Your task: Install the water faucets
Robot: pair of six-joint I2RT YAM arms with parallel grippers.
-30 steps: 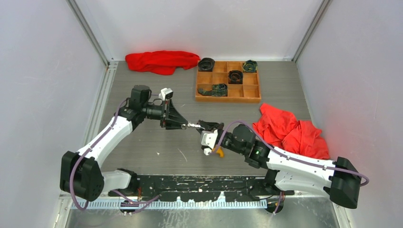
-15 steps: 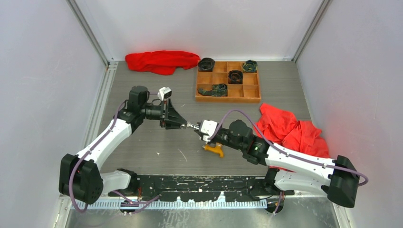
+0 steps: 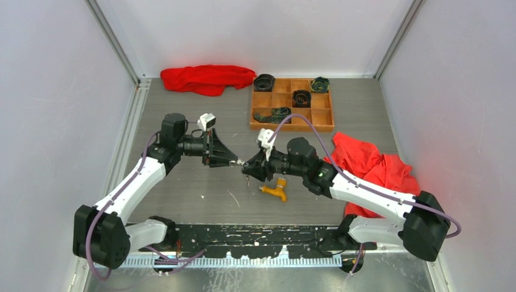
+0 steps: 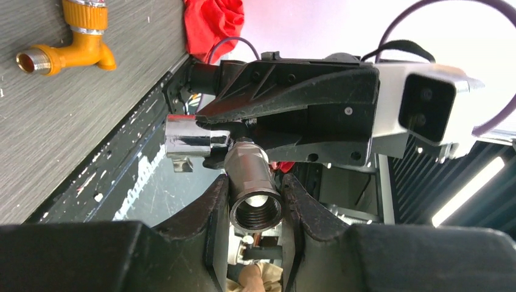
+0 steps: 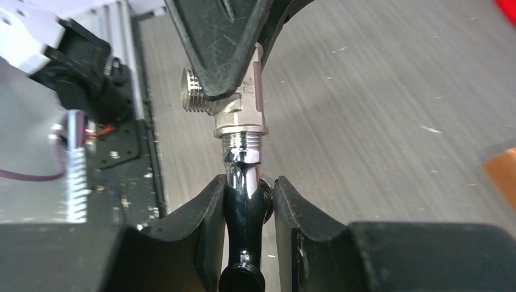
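Tabletop of grey wood grain point(image 3: 201, 121) spreads below. Left gripper point(image 4: 255, 190) clamps the shiny silver metal faucet point(image 4: 246, 165) by its threaded barrel; right gripper point(image 5: 248, 187) pinches its chrome body. Orange-yellow bent-spout metal faucet point(image 3: 275, 190) lies on it nearby.

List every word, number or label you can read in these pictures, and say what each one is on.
"J2": stamped sideways on the silver faucet, right beside a finger of the left claw. It is partly covered, so the reading is uncertain.
Nothing else can be read: no lettering shows on the orange faucet, the wooden tray or the arms.
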